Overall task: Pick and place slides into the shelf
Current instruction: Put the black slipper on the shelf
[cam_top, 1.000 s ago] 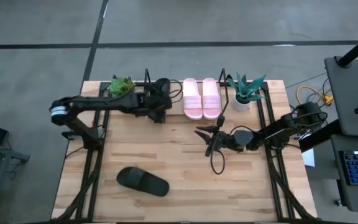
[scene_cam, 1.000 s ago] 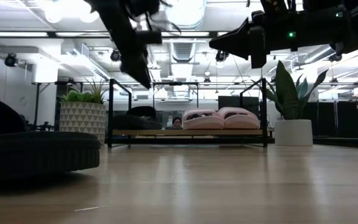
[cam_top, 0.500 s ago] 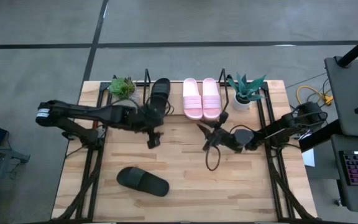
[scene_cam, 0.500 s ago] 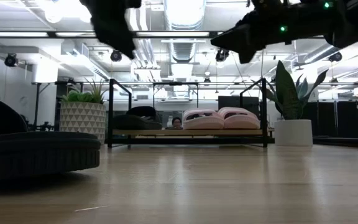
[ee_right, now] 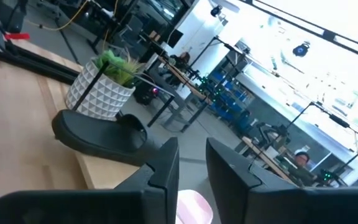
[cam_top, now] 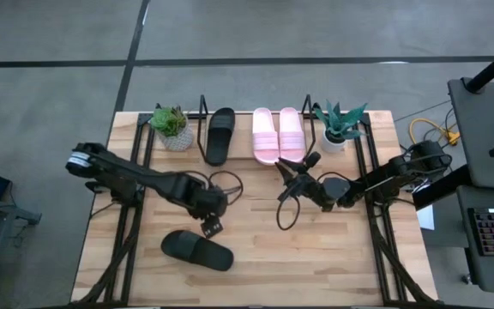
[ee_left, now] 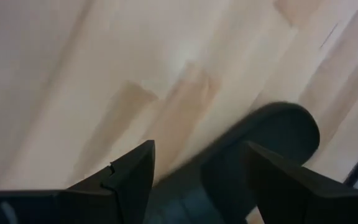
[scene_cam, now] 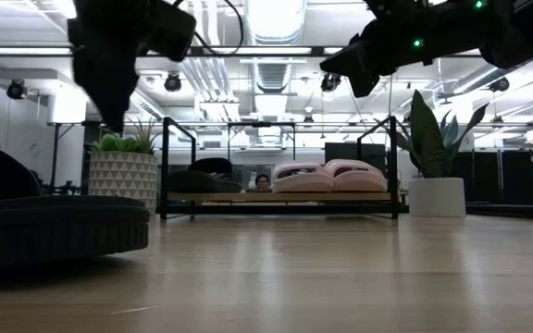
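1. Nearest the front edge of the worktop (cam_top: 256, 257), at about 7 o'clock from its centre, one black slide (cam_top: 196, 250) lies alone on the wood, well apart from the shelf.
2. Just above it, at its 1 o'clock, the left hand (cam_top: 213, 227) hangs over the boards, fingers spread apart and nothing between them; in the wrist view the slide's rounded end (ee_left: 272, 134) lies beyond the right-hand finger.
3. Close in at 1 o'clock from the centre, the right hand (cam_top: 286, 169) hovers clear of the worktop, pointing toward 11 o'clock; its fingers (ee_right: 163, 163) stand a narrow gap apart, gripping nothing.
4. Farther back, at 12 o'clock, the shelf (cam_top: 311, 129) runs along the far edge.
5. On it: the second black slide (cam_top: 219, 134) at the left end, then the two pink slides (cam_top: 279, 135) side by side and touching, just to its right.
6. A green plant (cam_top: 171, 125) in a patterned pot sits at 9 o'clock of the shelf, a spiky plant (cam_top: 340, 125) in a white pot at its 3 o'clock.
7. Low view: the shelved slides (scene_cam: 329, 176) rest flat on the rack, with a person (scene_cam: 264, 182) visible beyond.
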`<move>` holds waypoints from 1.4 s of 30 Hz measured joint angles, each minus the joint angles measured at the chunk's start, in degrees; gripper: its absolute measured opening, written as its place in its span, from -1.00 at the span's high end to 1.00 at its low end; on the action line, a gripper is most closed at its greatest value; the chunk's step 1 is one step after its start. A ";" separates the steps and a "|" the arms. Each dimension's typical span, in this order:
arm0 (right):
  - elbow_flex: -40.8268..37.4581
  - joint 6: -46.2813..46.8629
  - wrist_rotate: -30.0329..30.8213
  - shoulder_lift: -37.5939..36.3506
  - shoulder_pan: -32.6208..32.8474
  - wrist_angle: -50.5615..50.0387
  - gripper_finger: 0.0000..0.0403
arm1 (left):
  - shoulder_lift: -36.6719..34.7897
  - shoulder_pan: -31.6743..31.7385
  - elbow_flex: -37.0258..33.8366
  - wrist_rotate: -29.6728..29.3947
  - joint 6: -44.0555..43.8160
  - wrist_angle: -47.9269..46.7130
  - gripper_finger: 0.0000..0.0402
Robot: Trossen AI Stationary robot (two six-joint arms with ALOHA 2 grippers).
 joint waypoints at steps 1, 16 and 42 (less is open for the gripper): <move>0.00 -0.64 0.00 0.00 0.00 0.00 0.63 | 0.75 -0.51 0.14 0.69 -1.63 -0.01 -0.11; 0.00 -4.30 -0.02 0.00 0.00 0.11 0.64 | 13.98 -6.79 14.89 4.31 -17.74 -19.21 -0.11; -0.02 -0.29 -0.46 0.02 -0.02 0.09 0.66 | 27.69 -11.61 20.89 9.14 -28.22 -31.31 -0.11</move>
